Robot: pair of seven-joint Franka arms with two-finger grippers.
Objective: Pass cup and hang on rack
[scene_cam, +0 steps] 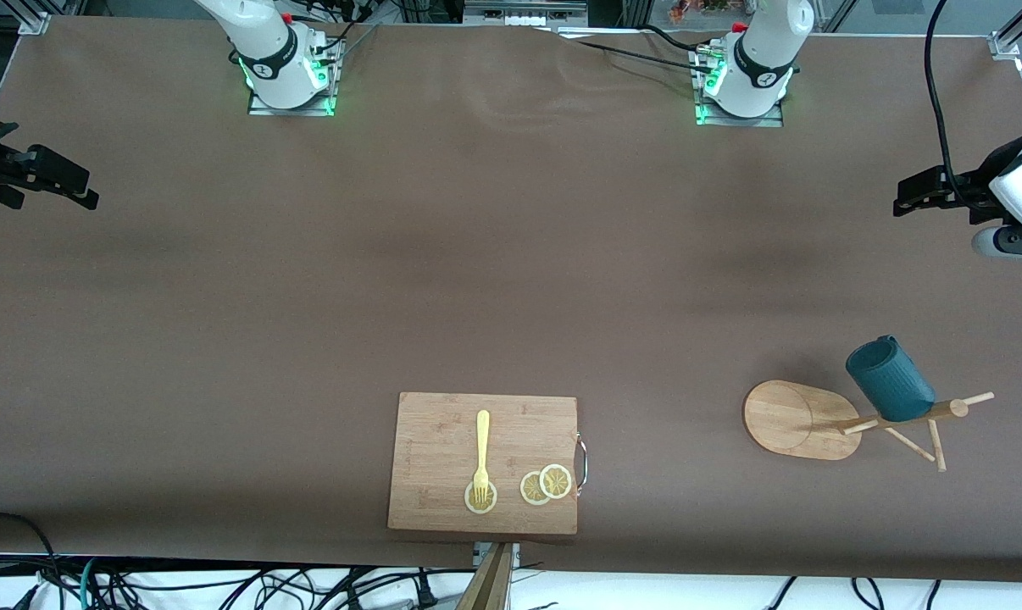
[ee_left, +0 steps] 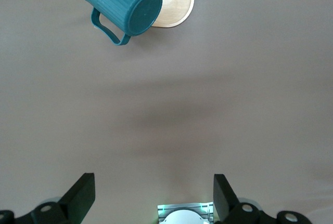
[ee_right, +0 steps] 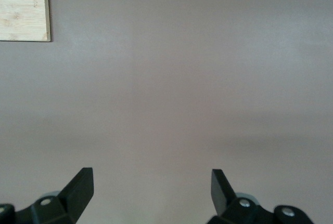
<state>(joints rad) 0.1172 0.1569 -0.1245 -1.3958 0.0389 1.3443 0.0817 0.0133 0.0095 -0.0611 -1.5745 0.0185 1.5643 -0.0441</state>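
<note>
Ribbed dark teal cup (scene_cam: 890,379) hanging on peg of light wooden mug-tree rack (scene_cam: 803,419): task looking done. Left hand (ee_left: 154,197) and right hand (ee_right: 152,193) hovering wide, empty, well apart from rack.

The table (scene_cam: 511,254) is covered with a matt brown sheet that looks like paper or thin cloth, with faint ripples near the arm bases. The cup (scene_cam: 890,379) has a ribbed teal wall with a dull satin sheen, like glazed ceramic or plastic; its base looks smooth in the left wrist view. The rack (scene_cam: 803,419) is light, unvarnished-looking wood with visible grain on its oval base and smooth thin pegs. The cutting board (scene_cam: 443,440) is pale bamboo-like wood with a fine grain and a thin metal handle (scene_cam: 582,463). The fork (scene_cam: 481,453) looks like smooth yellow plastic. The 3 lemon slices (scene_cam: 555,481) look slightly glossy.
</note>
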